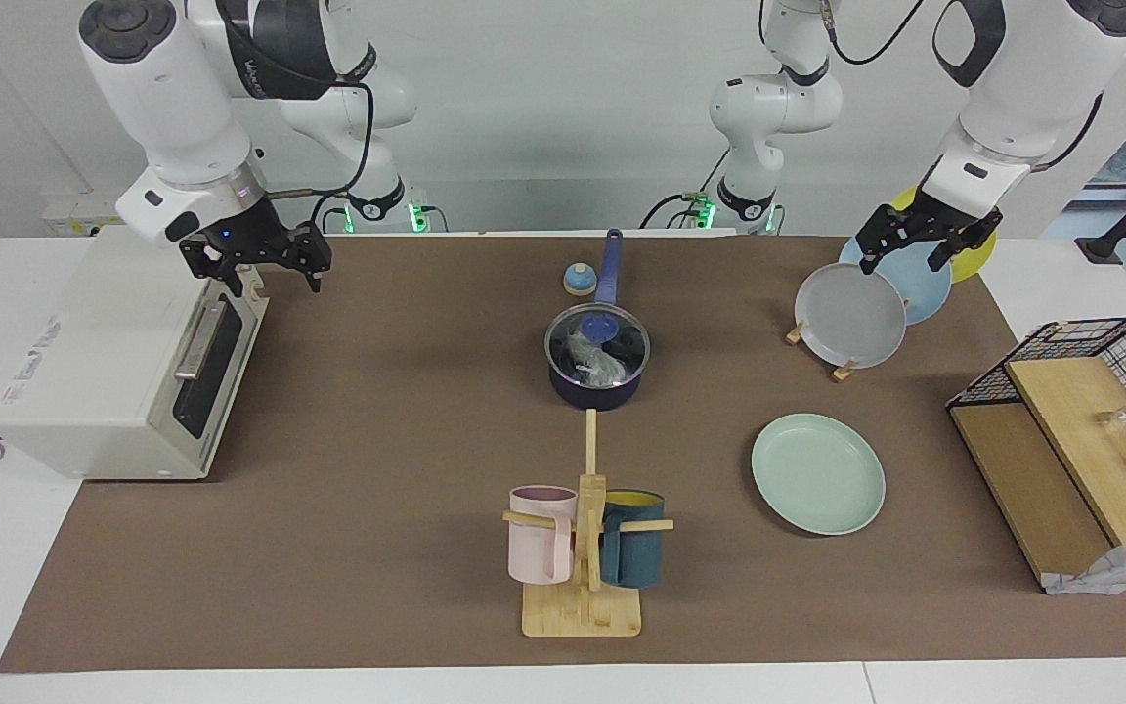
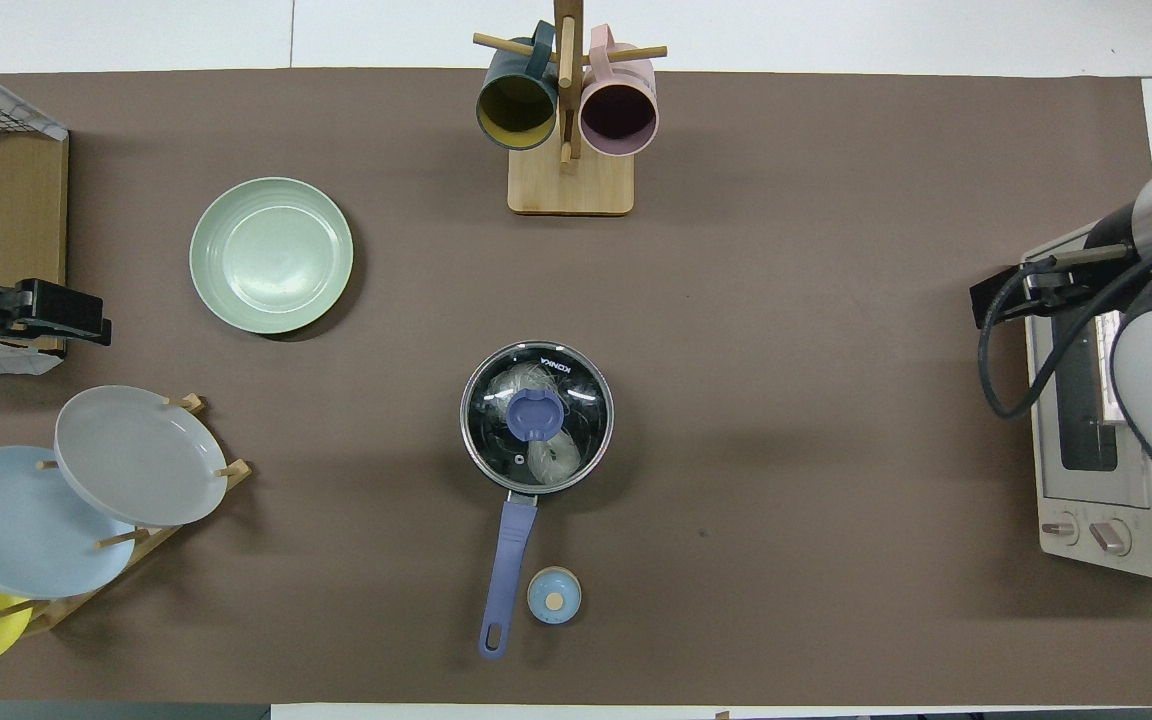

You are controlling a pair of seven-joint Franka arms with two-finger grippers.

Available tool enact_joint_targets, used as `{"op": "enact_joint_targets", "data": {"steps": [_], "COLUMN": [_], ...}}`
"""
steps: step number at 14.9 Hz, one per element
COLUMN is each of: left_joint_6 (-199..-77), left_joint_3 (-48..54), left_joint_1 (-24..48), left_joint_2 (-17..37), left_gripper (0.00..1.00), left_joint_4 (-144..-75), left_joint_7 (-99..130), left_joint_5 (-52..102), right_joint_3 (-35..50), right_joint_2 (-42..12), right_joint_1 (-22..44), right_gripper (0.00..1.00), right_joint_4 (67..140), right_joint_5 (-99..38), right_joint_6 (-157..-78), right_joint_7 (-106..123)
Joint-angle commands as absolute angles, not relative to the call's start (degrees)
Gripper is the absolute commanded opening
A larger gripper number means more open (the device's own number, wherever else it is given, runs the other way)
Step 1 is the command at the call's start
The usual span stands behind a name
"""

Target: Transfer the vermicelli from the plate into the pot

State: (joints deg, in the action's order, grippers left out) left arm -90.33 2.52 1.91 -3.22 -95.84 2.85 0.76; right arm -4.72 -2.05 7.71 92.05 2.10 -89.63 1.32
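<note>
The navy pot [image 1: 594, 383] stands mid-table with its glass lid [image 1: 597, 342] on and its blue handle toward the robots. Whitish vermicelli [image 1: 598, 366] lies inside it, seen through the lid, and also shows in the overhead view [image 2: 548, 458]. The mint-green plate [image 1: 818, 473] lies bare, farther from the robots than the pot and toward the left arm's end. My right gripper [image 1: 273, 282] hangs open and empty over the toaster oven's front edge. My left gripper [image 1: 900, 264] hangs open and empty beside the plate rack.
A white toaster oven [image 1: 123, 352] stands at the right arm's end. A wooden rack holds the grey plate [image 1: 850, 316], a light blue plate and a yellow plate. A mug stand [image 1: 584, 587] holds a pink mug and a dark teal mug. A small blue knob [image 1: 579, 281] lies beside the pot handle. A wire basket [image 1: 1081, 372] is at the left arm's end.
</note>
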Motion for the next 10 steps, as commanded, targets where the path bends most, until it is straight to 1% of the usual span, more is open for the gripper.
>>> {"op": "enact_joint_targets", "data": {"steps": [1, 7, 10], "left_joint_6": [-90.4, -90.4, -90.4], "left_joint_3": [2.4, 2.4, 2.4], "left_joint_1": [2.1, 2.1, 2.1], "left_joint_2": [-3.3, -3.3, -3.3], "left_gripper": [1.00, 1.00, 1.00], "left_joint_4": [-95.8, -95.8, -95.8], "left_joint_7": [3.5, 3.5, 3.5], "left_joint_5": [-0.5, -0.5, -0.5], "right_joint_3": [-5.2, -4.6, -3.3], "right_joint_2": [-1.3, -1.1, -0.9], "right_joint_1": [6.8, 5.2, 2.9], "right_gripper": [1.00, 1.00, 1.00], "right_joint_4": [93.1, 93.6, 94.4], "right_joint_5": [2.5, 2.5, 2.4], "right_joint_6": [-88.8, -89.3, -89.4], "right_joint_7": [3.2, 5.8, 5.9]}}
